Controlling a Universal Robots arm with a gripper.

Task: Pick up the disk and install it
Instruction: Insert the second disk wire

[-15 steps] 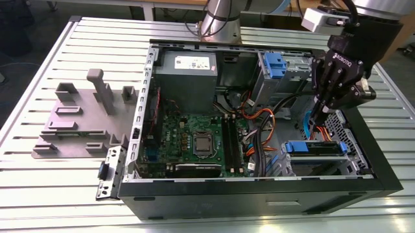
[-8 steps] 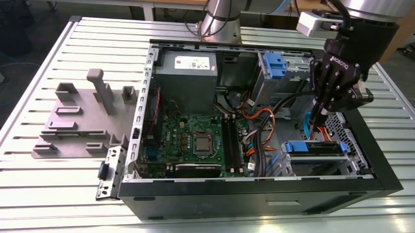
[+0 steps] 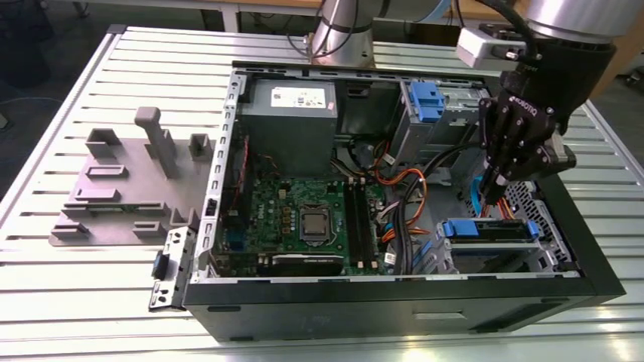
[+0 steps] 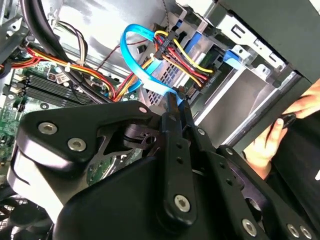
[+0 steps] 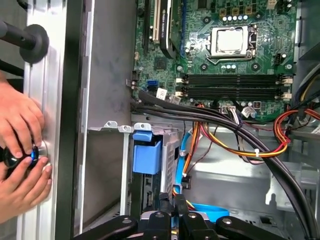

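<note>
Disk (image 3: 488,231) stands on edge, with its blue rails, in the near right bay of the open computer case (image 3: 403,302), which lies on the ribbed metal surface (image 3: 101,302). A grey plate with upright blocks (image 3: 131,188) lies left of the case. The arm hangs over the case's right side, the end effector (image 3: 491,192) just above the disk. In the second wrist view its fingers (image 4: 172,125) are pressed together, the tips at a blue flat cable (image 4: 135,55); whether they touch it I cannot tell. A person's hands (image 5: 20,150) hold a round black object beside the case.
</note>
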